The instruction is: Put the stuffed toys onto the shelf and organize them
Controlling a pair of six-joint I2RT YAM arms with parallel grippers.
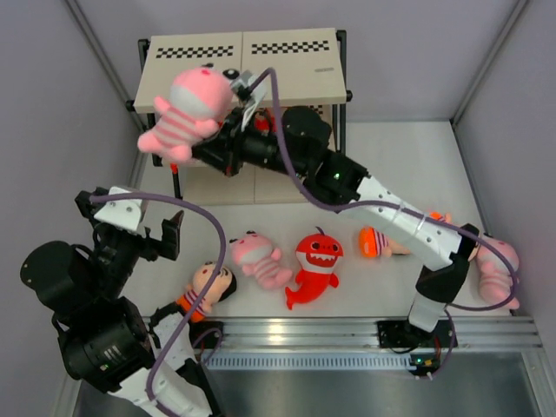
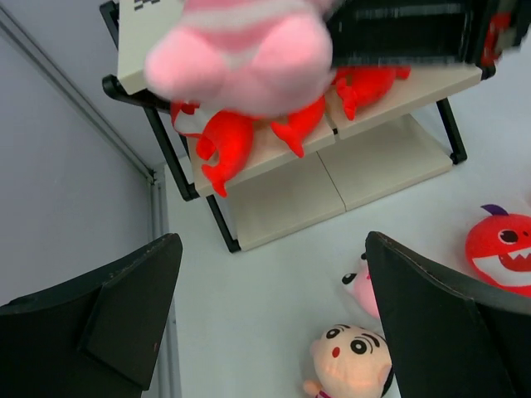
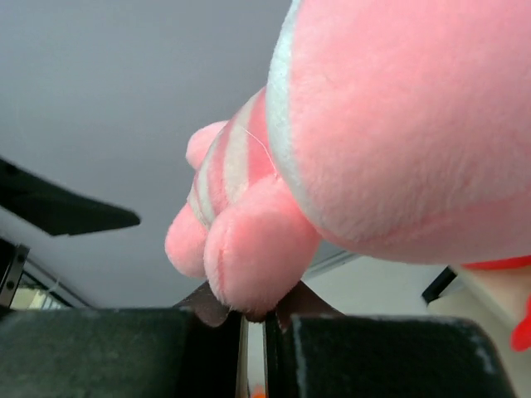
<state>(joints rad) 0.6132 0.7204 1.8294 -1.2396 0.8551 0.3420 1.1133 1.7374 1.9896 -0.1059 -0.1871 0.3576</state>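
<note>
Pink striped baby (image 1: 187, 113) pinched in right gripper (image 3: 254, 327), arm extended toward shelf (image 1: 287, 61).

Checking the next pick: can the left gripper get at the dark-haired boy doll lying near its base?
Probably yes. The left gripper is open and empty, and the dark-haired boy doll lies face up just below it, uncovered. A pink striped baby lies close beside it, which may crowd the grasp.

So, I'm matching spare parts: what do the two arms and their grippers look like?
The left arm and the right arm both mix rounded black joint housings with white links, and a purple cable loops along each. The left gripper and right gripper have flat black fingers.
</note>
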